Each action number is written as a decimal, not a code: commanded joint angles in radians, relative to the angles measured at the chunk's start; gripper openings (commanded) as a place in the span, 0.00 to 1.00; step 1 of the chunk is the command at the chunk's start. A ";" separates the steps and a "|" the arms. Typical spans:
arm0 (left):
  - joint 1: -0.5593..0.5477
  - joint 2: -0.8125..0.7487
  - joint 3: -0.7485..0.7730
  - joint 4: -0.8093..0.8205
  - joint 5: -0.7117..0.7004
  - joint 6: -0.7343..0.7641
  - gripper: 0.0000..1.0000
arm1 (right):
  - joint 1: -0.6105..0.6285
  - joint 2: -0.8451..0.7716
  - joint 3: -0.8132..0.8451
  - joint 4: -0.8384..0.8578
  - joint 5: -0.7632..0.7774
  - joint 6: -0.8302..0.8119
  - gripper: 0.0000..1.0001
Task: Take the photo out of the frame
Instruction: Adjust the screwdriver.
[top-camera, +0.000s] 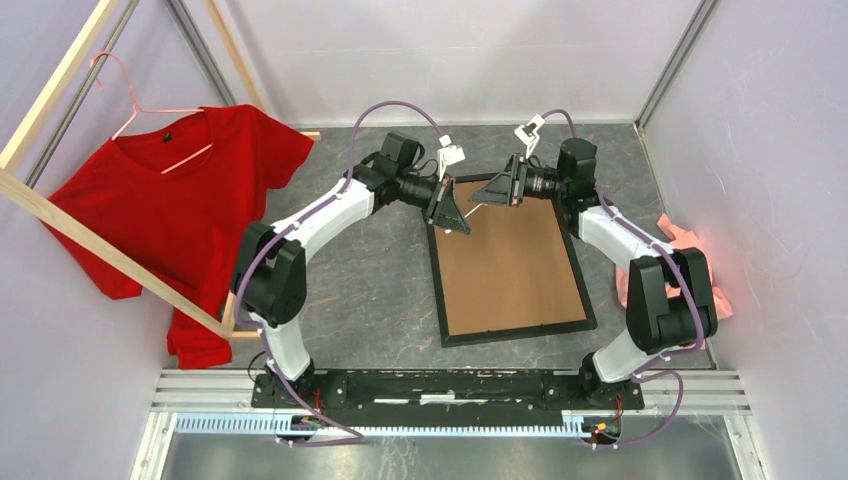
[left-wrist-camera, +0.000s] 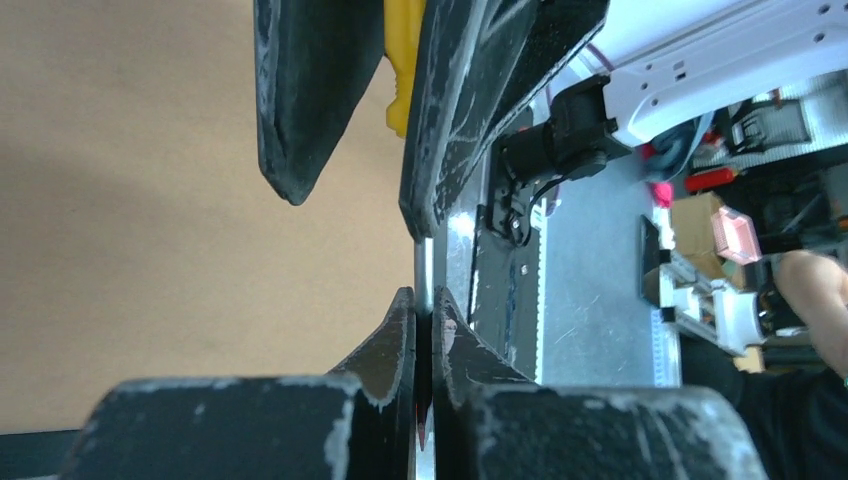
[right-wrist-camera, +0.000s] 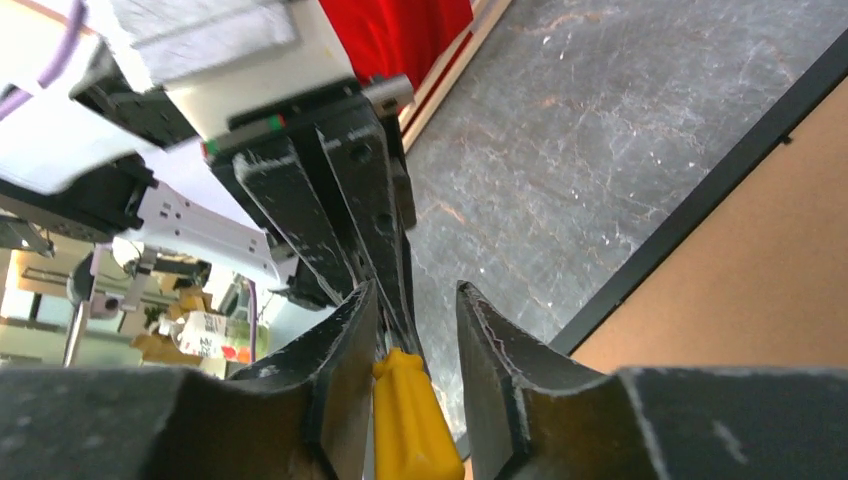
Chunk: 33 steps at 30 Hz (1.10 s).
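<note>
Both arms bow inward over the frame's (top-camera: 520, 331) far edge: left claw (left-wrist-camera: 422, 310) clamped on the shaft of a screwdriver (right-wrist-camera: 405, 410), right claw (right-wrist-camera: 415, 300) straddling its yellow handle (grip uncertain).

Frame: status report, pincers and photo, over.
Left pincer shut on tool's metal shaft. Right pincer around its yellow handle, grip unclear. Frame face-down, backing board on; photo not visible.
</note>
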 joint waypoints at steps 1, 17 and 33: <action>0.012 0.017 0.152 -0.352 0.018 0.349 0.02 | 0.001 -0.016 0.064 -0.393 -0.124 -0.339 0.46; 0.009 0.150 0.333 -0.870 0.100 0.791 0.02 | 0.000 -0.091 0.052 -0.464 -0.216 -0.461 0.61; -0.013 0.170 0.336 -0.802 0.042 0.703 0.02 | 0.046 -0.064 0.107 -0.690 -0.207 -0.668 0.62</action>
